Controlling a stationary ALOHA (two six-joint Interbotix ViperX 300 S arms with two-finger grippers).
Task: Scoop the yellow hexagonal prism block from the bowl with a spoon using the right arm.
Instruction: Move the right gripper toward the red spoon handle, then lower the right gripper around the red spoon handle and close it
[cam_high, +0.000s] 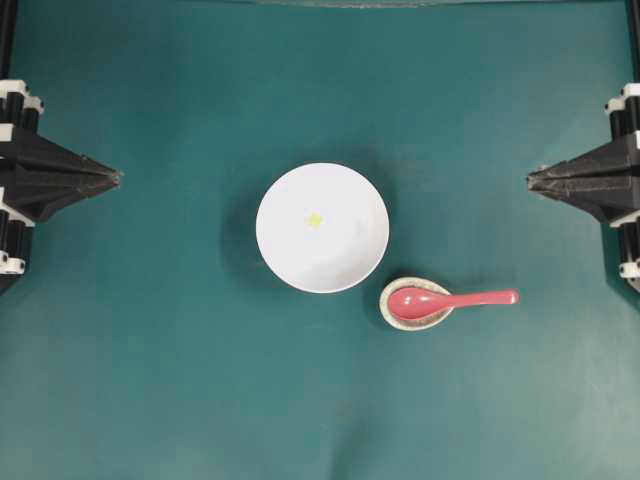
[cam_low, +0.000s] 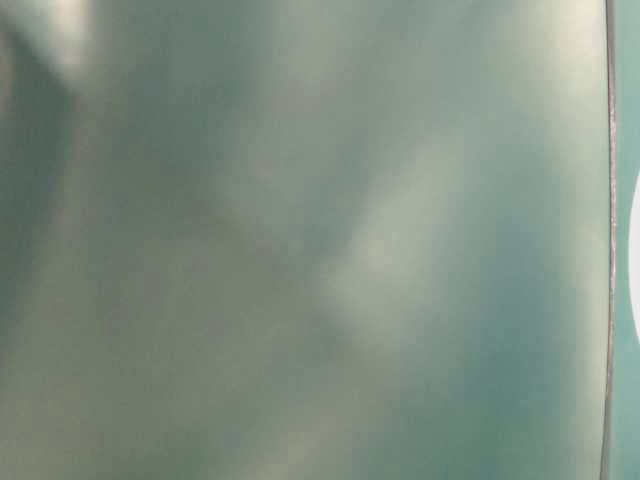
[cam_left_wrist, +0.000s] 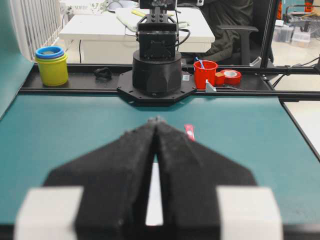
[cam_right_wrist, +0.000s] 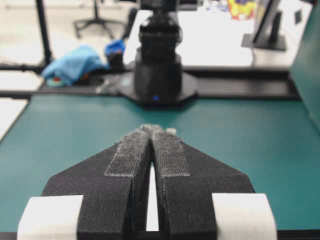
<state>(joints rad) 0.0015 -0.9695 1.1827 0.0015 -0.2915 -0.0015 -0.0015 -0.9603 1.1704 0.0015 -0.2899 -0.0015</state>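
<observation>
Closed black pointed left gripper (cam_high: 118, 178) parked at left desk edge, fingers (cam_left_wrist: 135, 150) pressed together, holding nothing. Nothing done yet. Large round plain white bowl (cam_high: 290, 262) mid-desk, tiny bright yellow hexagonal block (cam_high: 314, 220) inside near centre. Glossy pink-red soup spoon (cam_high: 450, 299) ungrasped, scoop resting in small speckled cream dish (cam_high: 392, 318) just beside bowl, handle pointing right. Right gripper (cam_high: 530, 180) well apart, fingers shut, empty. Left: grasp spoon, scoop. Bare teal desk (cam_high: 150, 380) all round; open path to handle.

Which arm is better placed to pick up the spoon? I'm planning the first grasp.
Right. The spoon lies on the right gripper's side, handle pointing toward it; the left gripper would have to cross past the bowl. Both are shut, at the edges.
</observation>
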